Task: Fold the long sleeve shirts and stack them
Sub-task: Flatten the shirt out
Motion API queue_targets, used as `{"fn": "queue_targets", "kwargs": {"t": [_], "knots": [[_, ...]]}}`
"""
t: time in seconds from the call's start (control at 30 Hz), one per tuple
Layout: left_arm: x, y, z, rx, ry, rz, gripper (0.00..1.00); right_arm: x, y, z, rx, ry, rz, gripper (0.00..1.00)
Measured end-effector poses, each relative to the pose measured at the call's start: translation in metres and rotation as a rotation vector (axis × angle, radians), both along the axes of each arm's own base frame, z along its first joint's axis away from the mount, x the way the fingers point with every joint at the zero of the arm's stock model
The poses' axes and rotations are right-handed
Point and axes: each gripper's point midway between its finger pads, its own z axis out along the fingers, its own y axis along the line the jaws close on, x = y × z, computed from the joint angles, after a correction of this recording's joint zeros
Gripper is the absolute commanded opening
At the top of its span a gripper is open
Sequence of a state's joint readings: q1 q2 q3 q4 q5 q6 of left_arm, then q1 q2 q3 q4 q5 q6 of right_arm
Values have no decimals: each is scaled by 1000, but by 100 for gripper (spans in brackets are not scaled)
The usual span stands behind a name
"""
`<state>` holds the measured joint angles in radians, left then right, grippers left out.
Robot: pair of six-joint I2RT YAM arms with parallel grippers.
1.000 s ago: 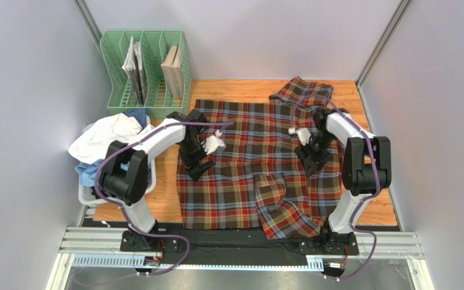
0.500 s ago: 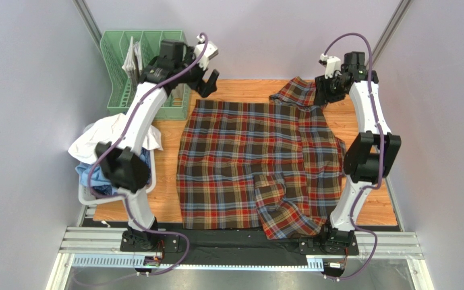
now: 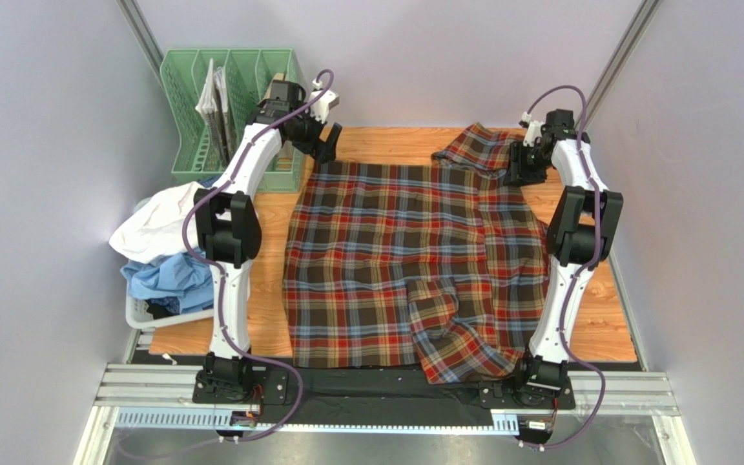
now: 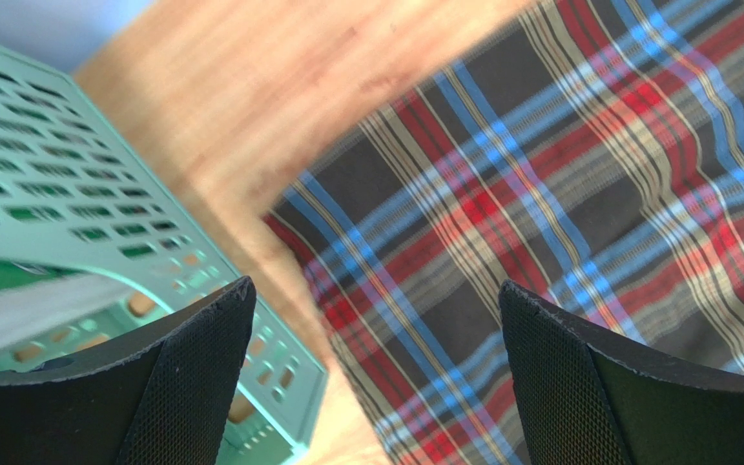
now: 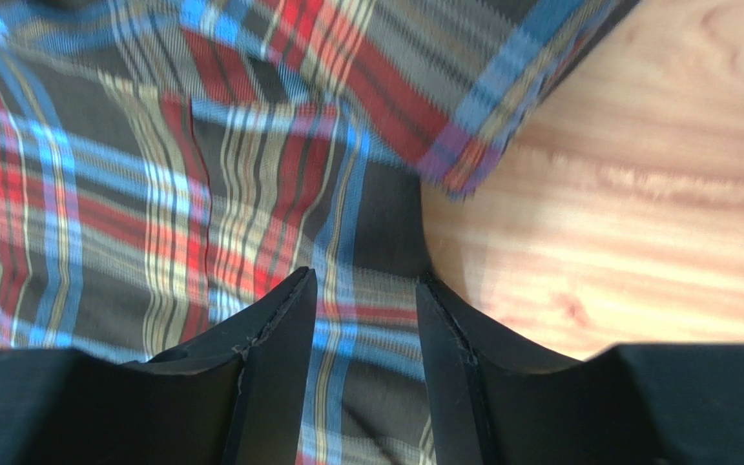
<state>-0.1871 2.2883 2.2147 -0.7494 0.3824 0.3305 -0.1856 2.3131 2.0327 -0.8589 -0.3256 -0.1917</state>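
The tartan shirt (image 3: 395, 252) lies spread flat on the wooden table, with a folded flap at its near right and a sleeve bunched at the far right (image 3: 478, 145). My left gripper (image 3: 325, 145) is wide open just above the shirt's far left corner (image 4: 502, 194). My right gripper (image 3: 521, 165) sits low at the far right shoulder, its jaws a narrow gap apart with the shirt's edge (image 5: 366, 223) between them. A white shirt (image 3: 167, 218) and a light blue shirt (image 3: 167, 276) lie heaped at the left.
A green file rack (image 3: 230, 116) holding papers stands at the far left, close to my left gripper; it also shows in the left wrist view (image 4: 65, 213). A white basket (image 3: 138, 315) under the heaped shirts hangs off the table's left edge. Grey walls close in both sides.
Both arms have swung from the shirt's middle out to its far corners, then dropped lower toward the cloth. The shirt itself has hardly moved.
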Motion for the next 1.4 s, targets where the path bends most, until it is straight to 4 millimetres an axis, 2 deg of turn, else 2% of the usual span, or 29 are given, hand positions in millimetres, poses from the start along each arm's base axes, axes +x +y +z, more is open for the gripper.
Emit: {"fn": "queue_targets", "kwargs": {"t": [0.13, 0.23, 0.37, 0.5, 0.63, 0.87, 1.1, 1.27, 1.4], "knots": [[18, -5, 8, 11, -59, 0, 91, 16, -2, 0, 6, -38, -17, 47], [32, -8, 5, 23, -87, -4, 86, 26, -2, 0, 16, -64, -28, 47], [39, -6, -22, 70, -73, -15, 81, 31, 0, -4, 32, -73, -31, 46], [44, 4, -53, 152, -59, -36, 75, 32, 2, -10, 44, -69, -30, 45], [48, 17, -74, 251, -66, -62, 71, 33, 3, -14, 52, -68, -26, 45], [52, 27, -83, 338, -90, -101, 64, 35, 4, -16, 56, -69, -31, 43], [52, 28, -97, 357, -80, -130, 58, 41, 4, -18, 67, -80, -34, 41], [52, 27, -107, 358, -69, -148, 42, 44, 5, -17, 77, -87, -36, 31], [52, 27, -116, 365, -62, -158, 33, 44, 7, -15, 90, -90, -34, 21]]}}
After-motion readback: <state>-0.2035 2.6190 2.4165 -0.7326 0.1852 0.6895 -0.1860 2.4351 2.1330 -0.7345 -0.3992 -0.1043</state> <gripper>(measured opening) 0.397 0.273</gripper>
